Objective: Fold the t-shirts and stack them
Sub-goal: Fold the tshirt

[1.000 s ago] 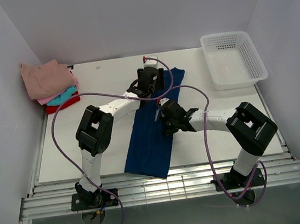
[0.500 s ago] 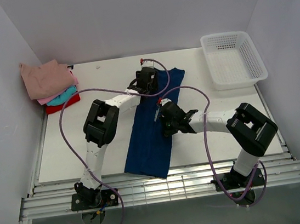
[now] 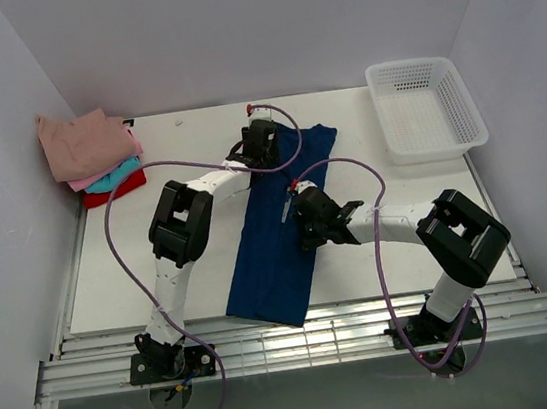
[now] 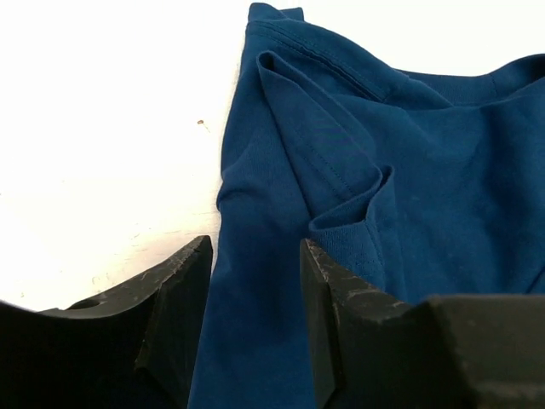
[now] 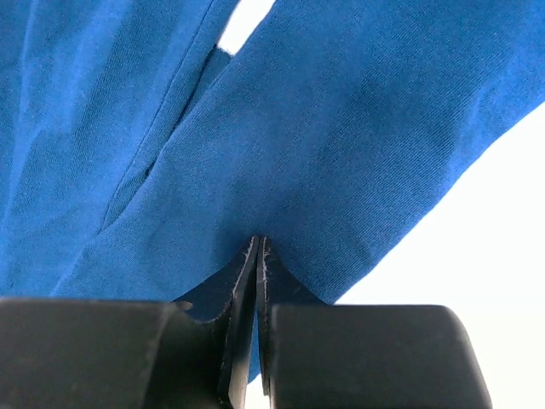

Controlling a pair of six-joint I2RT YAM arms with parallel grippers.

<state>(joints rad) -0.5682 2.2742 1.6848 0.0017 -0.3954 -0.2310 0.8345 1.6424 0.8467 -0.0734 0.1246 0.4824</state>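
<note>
Our right fingers [image 5: 258, 254] are pressed together on a pinch of the navy tee [image 5: 341, 128], close to its edge as far as we can tell. Our left fingers [image 3: 262, 141] stand spread, low over the cloth beside a rumpled sleeve, gripping nothing. Out from both, the tee lies as a long narrow strip on the tabletop [image 3: 112, 276], its near end drooping over the front edge. Well to the left of the left fingers, the folded stack [image 3: 93, 153] sits in the corner; the basket [image 3: 414, 63] lies well to the right. We judge the lengthwise fold roughly made — the crosswise folds and the stacking are not yet done.
</note>
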